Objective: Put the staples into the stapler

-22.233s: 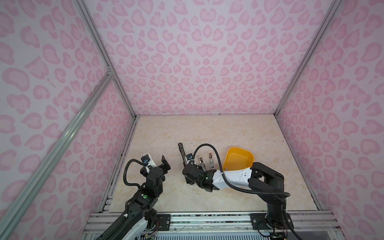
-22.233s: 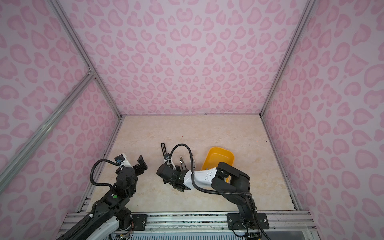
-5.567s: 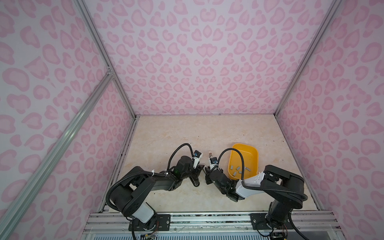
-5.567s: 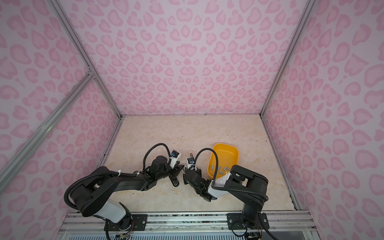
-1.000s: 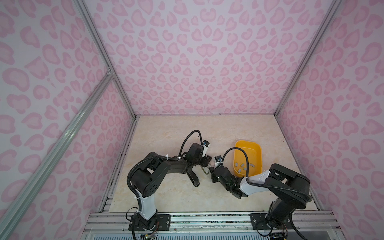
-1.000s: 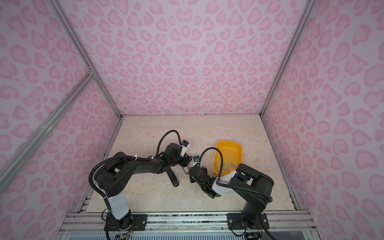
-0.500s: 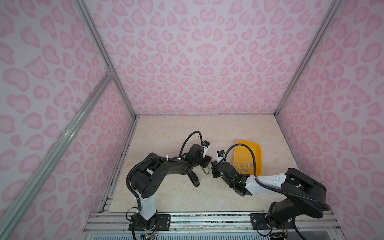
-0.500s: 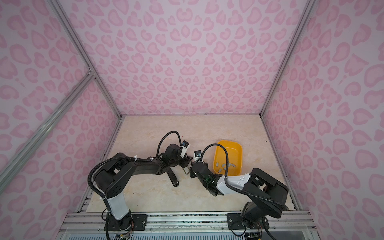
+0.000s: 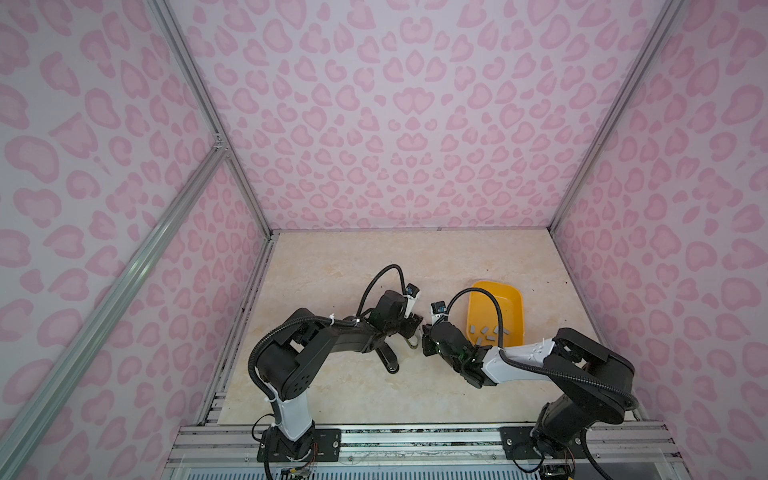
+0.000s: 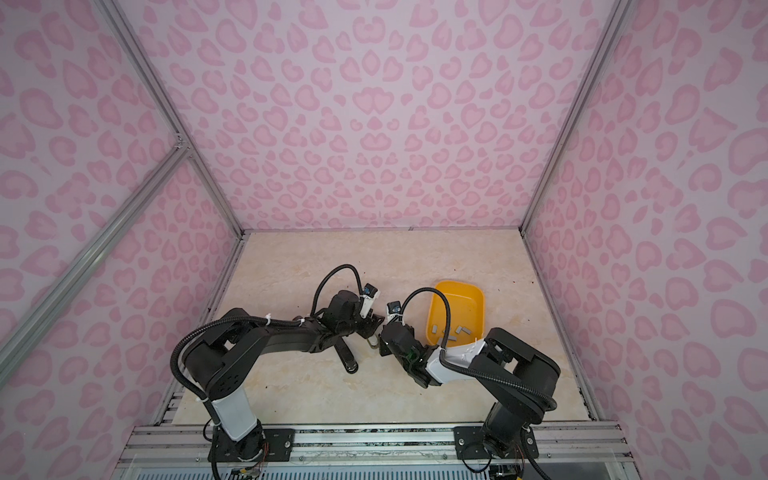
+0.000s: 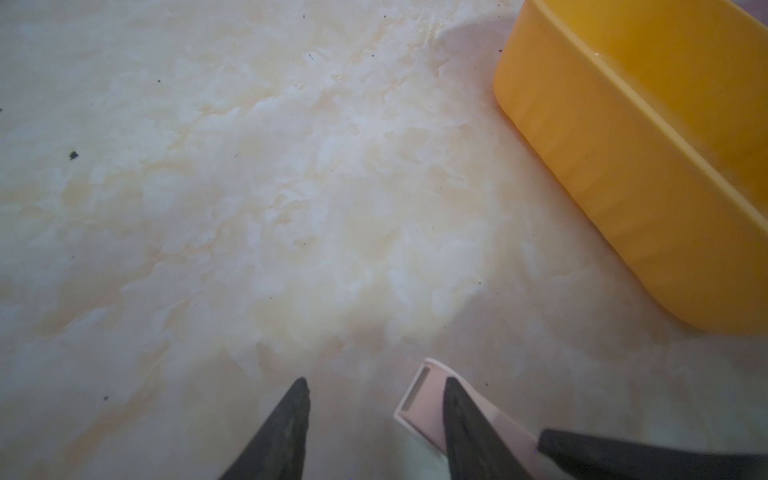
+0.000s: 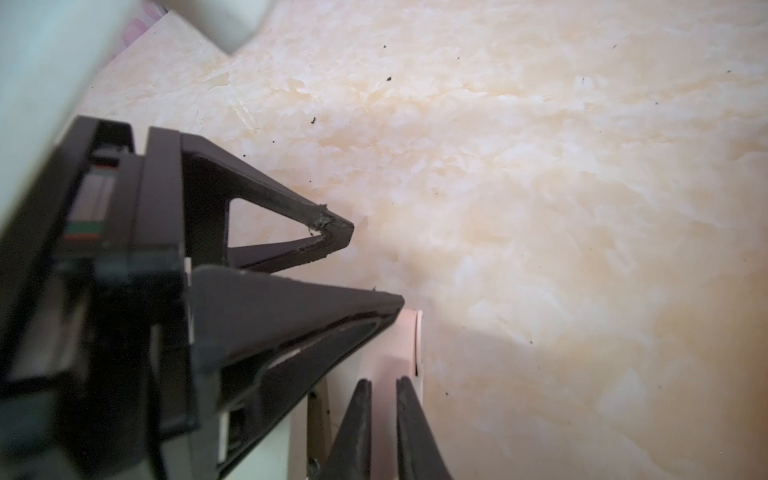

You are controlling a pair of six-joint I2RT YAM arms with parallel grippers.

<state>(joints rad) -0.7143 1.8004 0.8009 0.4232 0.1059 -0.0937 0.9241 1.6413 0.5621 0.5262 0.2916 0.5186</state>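
A small pale pink stapler (image 9: pixel 412 343) lies on the table between my two grippers. My left gripper (image 11: pixel 377 381) stands open, and one finger (image 11: pixel 465 428) lies across the stapler's end (image 11: pixel 419 399). In the right wrist view my right gripper (image 12: pixel 383 381) is closed to a thin slit on a pink part of the stapler (image 12: pixel 405 336), right beside the left gripper (image 12: pixel 374 262). The staples (image 9: pixel 484 330), several small grey strips, lie in the yellow tray (image 9: pixel 515 299). In both top views the grippers (image 10: pixel 376 322) (image 10: pixel 381 341) nearly touch.
A black stapler (image 9: pixel 388 359) lies on the table under the left arm's forearm, nearer the front edge. The yellow tray's side wall (image 11: pixel 615 166) stands close to the right of the grippers. Pink patterned walls enclose the marble-look table (image 9: pixel 353 270).
The right gripper's jaws are closed to a thin slit, as before, now at the pink stapler, and its arm has shifted its elbow outward. The left gripper has moved far to the right and down.
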